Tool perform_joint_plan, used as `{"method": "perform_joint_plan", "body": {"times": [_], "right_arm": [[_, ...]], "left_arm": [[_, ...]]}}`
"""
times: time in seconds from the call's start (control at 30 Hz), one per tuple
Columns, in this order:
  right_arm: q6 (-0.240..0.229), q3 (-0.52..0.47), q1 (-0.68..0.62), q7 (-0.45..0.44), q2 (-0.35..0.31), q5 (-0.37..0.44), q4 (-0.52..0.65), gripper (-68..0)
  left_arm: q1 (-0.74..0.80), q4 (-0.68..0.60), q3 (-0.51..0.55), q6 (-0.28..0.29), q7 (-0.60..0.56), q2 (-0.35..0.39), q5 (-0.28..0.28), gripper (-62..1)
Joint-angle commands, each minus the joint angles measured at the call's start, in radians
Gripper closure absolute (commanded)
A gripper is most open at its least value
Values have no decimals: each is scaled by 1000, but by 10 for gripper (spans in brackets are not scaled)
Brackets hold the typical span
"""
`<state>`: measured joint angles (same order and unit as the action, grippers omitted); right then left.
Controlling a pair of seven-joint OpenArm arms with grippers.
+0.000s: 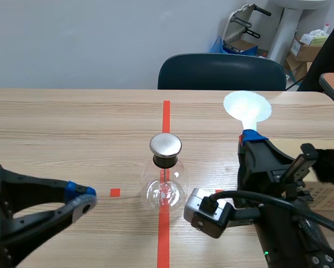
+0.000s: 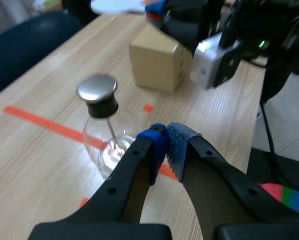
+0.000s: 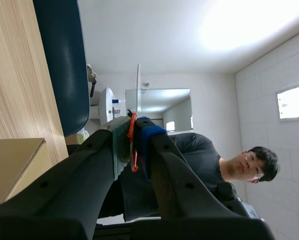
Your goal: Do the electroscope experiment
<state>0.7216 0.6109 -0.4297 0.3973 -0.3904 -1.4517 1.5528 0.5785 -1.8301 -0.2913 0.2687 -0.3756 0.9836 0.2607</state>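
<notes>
The electroscope (image 1: 165,170), a clear glass flask with a black neck and a round metal cap (image 1: 165,144), stands on the orange tape line mid-table. My left gripper (image 1: 82,198) is shut on nothing, raised and to the flask's left. In the left wrist view its blue pads (image 2: 165,140) meet just short of the flask (image 2: 105,131). My right gripper (image 1: 251,136) is raised right of the flask and shut on the stem of a white round disc (image 1: 247,107). Seen edge-on in the right wrist view, the disc (image 3: 138,87) rises from between the fingers (image 3: 132,135).
A cardboard box (image 2: 157,60) sits on the table right of the flask, by the right arm (image 1: 284,218). A dark blue chair (image 1: 222,71) stands at the far edge. A person (image 3: 239,165) shows in the right wrist view.
</notes>
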Motion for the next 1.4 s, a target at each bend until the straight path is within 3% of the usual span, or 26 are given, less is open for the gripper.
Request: {"method": "perform_joint_plan", "body": {"times": [0.0, 0.17, 0.6, 1.07, 1.37], "right_arm": [[52, -3, 19, 16, -3, -9, -2, -11], [47, 37, 54, 69, -3, -9, -24, -11], [61, 91, 115, 121, 3, -9, -108, -11], [61, 91, 114, 121, 3, -9, -109, -11], [61, 91, 114, 121, 2, -9, -109, -10]], "left_arm": [[-47, 35, -30, 3, -15, -34, -12, -32], [-185, 163, -141, -39, 36, -127, -65, -32], [-455, 497, -318, -62, 36, -314, -102, -31], [-604, 727, -385, -95, 59, -474, -116, -31], [-653, 798, -395, -103, 60, -529, -117, -31]]}}
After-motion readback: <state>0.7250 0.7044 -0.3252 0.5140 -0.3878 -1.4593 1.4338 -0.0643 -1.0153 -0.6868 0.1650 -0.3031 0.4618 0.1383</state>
